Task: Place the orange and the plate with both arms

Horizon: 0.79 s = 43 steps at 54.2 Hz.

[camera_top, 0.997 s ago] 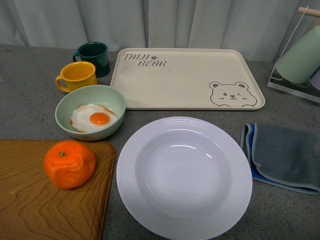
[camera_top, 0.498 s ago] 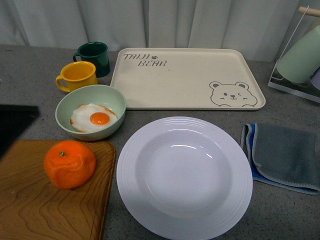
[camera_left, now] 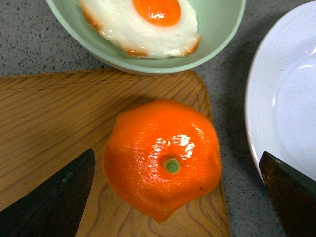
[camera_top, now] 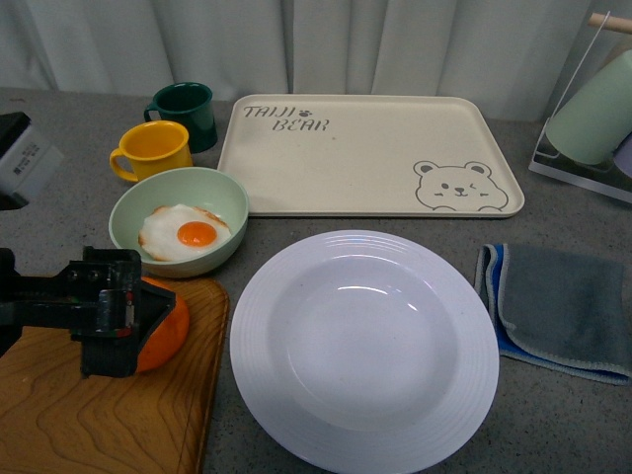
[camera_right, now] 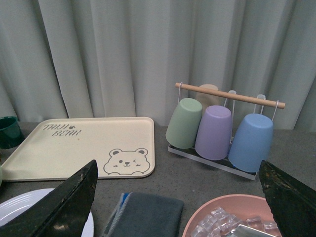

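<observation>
The orange (camera_top: 166, 326) sits on a wooden cutting board (camera_top: 99, 415) at the front left; only its right side shows behind my left gripper (camera_top: 111, 314). In the left wrist view the orange (camera_left: 163, 158) lies between the open fingers of the left gripper (camera_left: 177, 165), stem up, with neither finger touching it. The large white plate (camera_top: 365, 341) lies empty on the table to the right of the board, and its rim shows in the left wrist view (camera_left: 276, 98). My right gripper (camera_right: 177, 197) is open and empty above the table; it is out of the front view.
A pale green bowl (camera_top: 222, 197) with a fried egg stands behind the board. A yellow mug (camera_top: 153, 150), a green mug (camera_top: 186, 114) and a beige bear tray (camera_top: 365, 153) are at the back. A grey towel (camera_top: 563, 306) lies right. A cup rack (camera_right: 217, 128) and pink bowl (camera_right: 232, 217) stand further right.
My left gripper has come in from the left and now stands over the orange, hiding most of it. The orange and the plate have not moved.
</observation>
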### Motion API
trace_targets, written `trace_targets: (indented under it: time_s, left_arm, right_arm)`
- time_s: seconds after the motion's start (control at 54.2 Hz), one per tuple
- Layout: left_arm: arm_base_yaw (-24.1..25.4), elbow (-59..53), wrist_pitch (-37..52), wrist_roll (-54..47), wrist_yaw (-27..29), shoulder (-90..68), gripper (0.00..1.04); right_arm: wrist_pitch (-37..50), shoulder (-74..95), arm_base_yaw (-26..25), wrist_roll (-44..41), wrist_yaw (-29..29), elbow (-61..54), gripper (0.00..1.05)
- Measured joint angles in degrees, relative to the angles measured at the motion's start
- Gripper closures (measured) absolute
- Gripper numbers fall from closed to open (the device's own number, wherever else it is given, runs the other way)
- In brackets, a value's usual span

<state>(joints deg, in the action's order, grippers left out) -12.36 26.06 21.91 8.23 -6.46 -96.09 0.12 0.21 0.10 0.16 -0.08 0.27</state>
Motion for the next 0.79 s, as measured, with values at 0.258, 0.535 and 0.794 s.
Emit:
trace_targets:
  time_s: [0.258,0.535,0.794]
  left_arm:
    - [0.0,1.4,0.7,0.2,0.0,-4.5,0.07]
    - [0.1,3.0,1.5,0.2,0.3,-7.0,0.33]
    - [-2.9,3.1,-3.2,2.5,-0.5,-0.7,0.52]
  right_arm:
    - [0.0,0.0,0.0,0.0,0.0,0.0,0.09]
    - [0.0,0.0,0.0,0.0,0.0,0.0,0.09]
    - [0.0,0.0,0.0,0.0,0.0,0.0,0.09]
